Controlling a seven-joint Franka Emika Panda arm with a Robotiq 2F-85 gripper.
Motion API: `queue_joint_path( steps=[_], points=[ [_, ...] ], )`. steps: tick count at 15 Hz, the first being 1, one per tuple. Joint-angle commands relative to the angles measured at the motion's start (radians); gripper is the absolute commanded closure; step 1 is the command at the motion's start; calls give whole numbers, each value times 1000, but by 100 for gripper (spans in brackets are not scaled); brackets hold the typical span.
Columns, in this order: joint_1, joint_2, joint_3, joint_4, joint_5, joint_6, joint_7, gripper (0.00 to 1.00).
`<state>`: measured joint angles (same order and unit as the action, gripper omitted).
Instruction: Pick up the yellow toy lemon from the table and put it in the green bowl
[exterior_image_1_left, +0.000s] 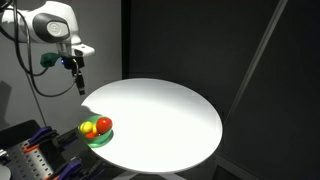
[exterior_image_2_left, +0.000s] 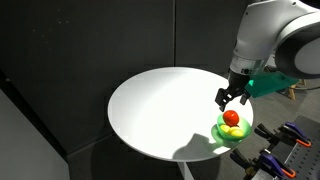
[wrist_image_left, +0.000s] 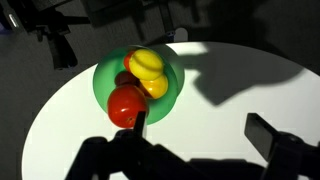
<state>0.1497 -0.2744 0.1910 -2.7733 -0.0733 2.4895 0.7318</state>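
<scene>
The yellow toy lemon (wrist_image_left: 148, 64) lies inside the green bowl (wrist_image_left: 103, 73), beside a red round toy fruit (wrist_image_left: 126, 104) and another yellow piece under it. The bowl stands near the edge of the white round table (exterior_image_1_left: 160, 115); it also shows in both exterior views (exterior_image_1_left: 101, 140) (exterior_image_2_left: 220, 131), with the lemon (exterior_image_1_left: 87, 128) (exterior_image_2_left: 233, 132) in it. My gripper (wrist_image_left: 205, 128) hangs above the table near the bowl, open and empty; it shows in both exterior views (exterior_image_1_left: 78, 84) (exterior_image_2_left: 231, 98).
Dark curtains stand behind the table. A rack with equipment (exterior_image_1_left: 30, 155) sits beside the table's edge near the bowl. The arm's shadow falls across the table in the wrist view.
</scene>
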Motion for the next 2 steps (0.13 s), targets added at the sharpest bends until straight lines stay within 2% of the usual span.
queue_joint_path(
  steps=[1, 2],
  points=[
    [-20, -3, 21, 0, 11, -2, -9, 0],
    [-20, -3, 21, 0, 11, -2, -9, 0]
  ],
)
